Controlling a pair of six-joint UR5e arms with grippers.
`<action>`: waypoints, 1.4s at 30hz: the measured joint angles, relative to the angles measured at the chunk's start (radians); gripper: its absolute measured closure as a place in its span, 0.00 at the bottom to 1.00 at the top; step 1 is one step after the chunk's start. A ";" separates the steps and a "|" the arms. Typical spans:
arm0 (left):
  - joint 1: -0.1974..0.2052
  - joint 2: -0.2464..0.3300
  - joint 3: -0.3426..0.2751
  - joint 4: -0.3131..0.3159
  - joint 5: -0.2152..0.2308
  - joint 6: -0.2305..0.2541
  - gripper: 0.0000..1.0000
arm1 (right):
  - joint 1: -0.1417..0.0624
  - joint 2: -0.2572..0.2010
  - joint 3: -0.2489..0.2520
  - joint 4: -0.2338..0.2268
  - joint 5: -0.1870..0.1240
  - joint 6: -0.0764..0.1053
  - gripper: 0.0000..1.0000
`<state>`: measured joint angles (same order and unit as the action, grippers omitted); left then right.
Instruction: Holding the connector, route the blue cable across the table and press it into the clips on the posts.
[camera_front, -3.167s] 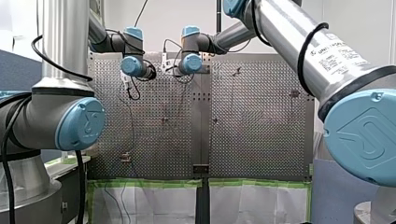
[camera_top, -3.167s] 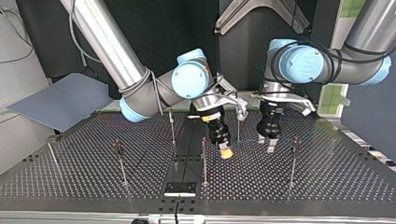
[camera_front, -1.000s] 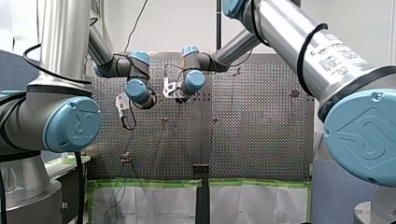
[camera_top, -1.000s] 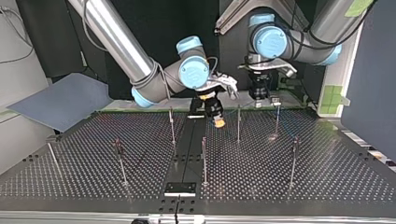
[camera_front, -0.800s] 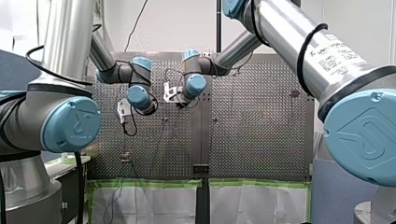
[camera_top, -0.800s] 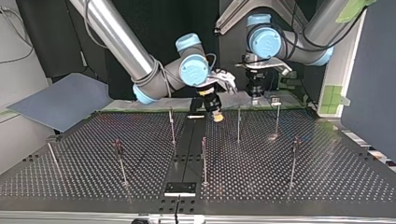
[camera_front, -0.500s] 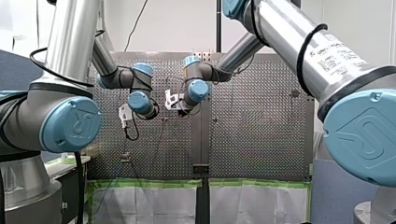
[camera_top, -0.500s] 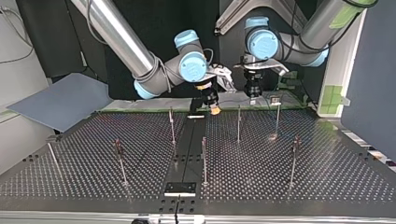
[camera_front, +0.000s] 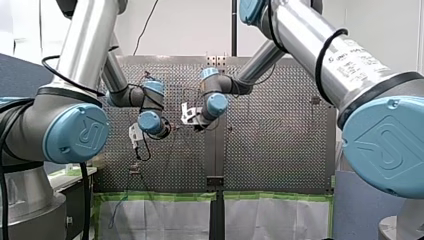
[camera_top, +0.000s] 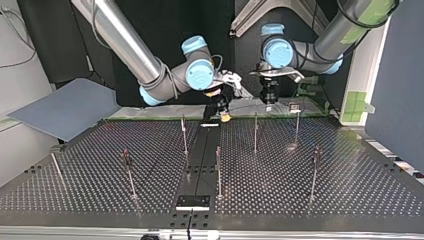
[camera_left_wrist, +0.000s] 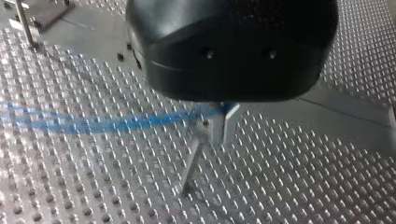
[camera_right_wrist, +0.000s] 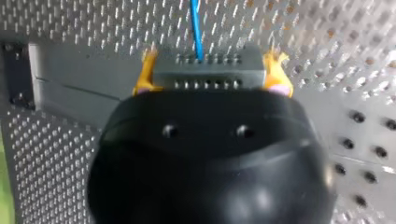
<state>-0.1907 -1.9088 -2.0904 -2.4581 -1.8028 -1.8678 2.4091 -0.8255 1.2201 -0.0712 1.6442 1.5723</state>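
**Both claws at the far edge, connector in the right one**

From the top view I count two arms, two claws and seven thin posts standing on the perforated tabletop. There is one connector and one blue cable.

My right claw is clamped shut on the grey connector, with a yellow pad on each side of it. The blue cable leaves the middle of the connector and runs straight ahead over the tabletop. In the left wrist view the same cable comes in low over the holes and runs up to my left claw. The claw's black body covers most of it, so I cannot tell how that claw stands.

In the top view both claws hang near the middle of the tabletop's far edge, close together but apart. The posts stand well apart from one another, with wide lanes of bare holes between them toward the near edge. A black plate sits at the near edge on the centre seam. A blue-grey panel leans off the far corner at that view's left.

In the front view the wrists hide both claws. The clip on the post nearest my left claw shows only as a small block. In the top view the cable is too faint to trace.
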 joint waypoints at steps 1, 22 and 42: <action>0.001 -0.006 0.000 0.005 0.003 -0.001 0.98 | -0.001 0.005 0.000 -0.002 -0.004 0.001 1.00; 0.066 -0.034 0.034 0.083 0.068 -0.014 0.98 | -0.033 0.041 -0.037 -0.027 -0.064 0.013 1.00; 0.115 -0.121 0.094 0.158 0.179 -0.047 0.98 | -0.053 0.044 -0.055 -0.034 -0.101 0.039 1.00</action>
<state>-0.0752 -2.0295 -1.9968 -2.2997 -1.6235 -1.9146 2.3560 -0.7814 1.1652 -0.1049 1.5434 1.6110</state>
